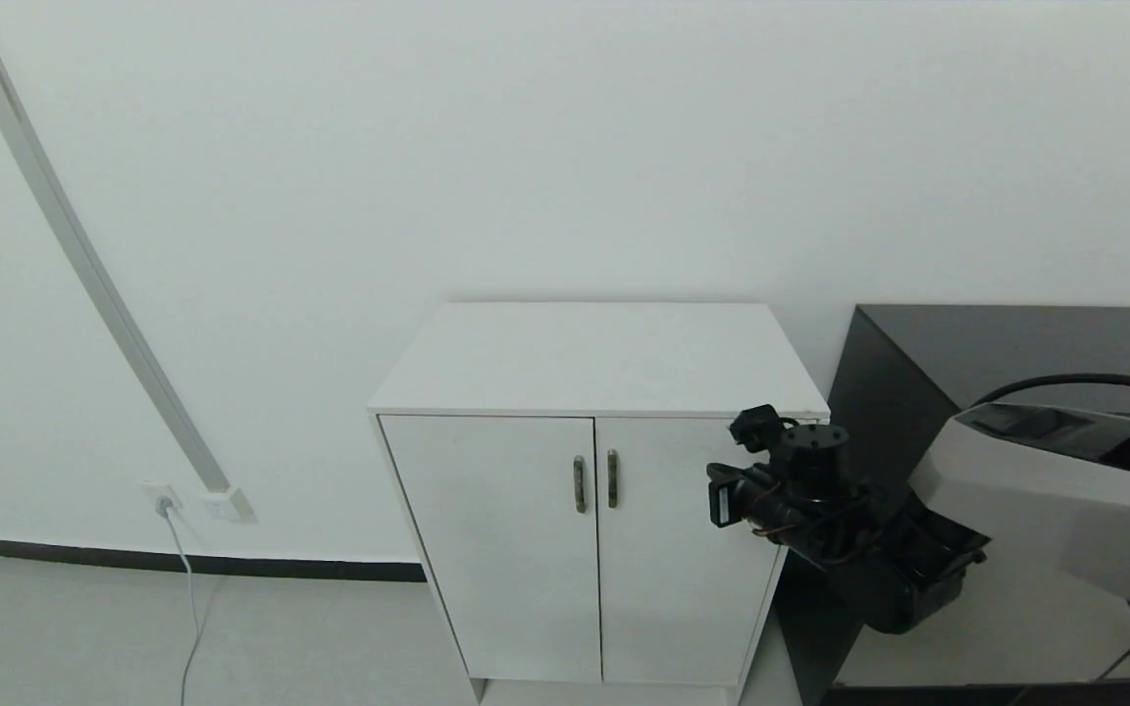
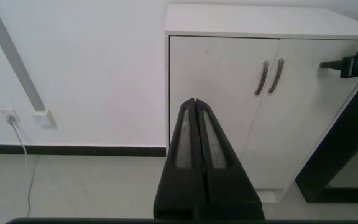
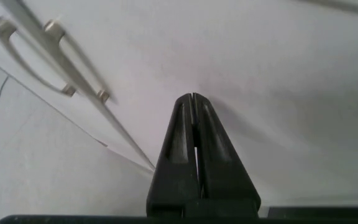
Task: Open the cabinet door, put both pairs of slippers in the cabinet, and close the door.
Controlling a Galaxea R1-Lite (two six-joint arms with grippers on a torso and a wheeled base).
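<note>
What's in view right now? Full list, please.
Cabinet: 1, white, against the wall, both doors shut.
Door handles: 2, dull metal, side by side where the doors meet.
Dark unit: 1, black, right of the cabinet.
Wall conduit: 1, pale grey, slanting down the wall left of the cabinet.
Wall boxes: 2, white, low by the conduit's foot.
Cable: 1, pale, from the left box to the floor.
Skirting: 1, black, along the wall's base.
Right gripper: 1, black, close before the right door, fingers shut.
Left gripper: 1, black, back from the cabinet, fingers shut.
</note>
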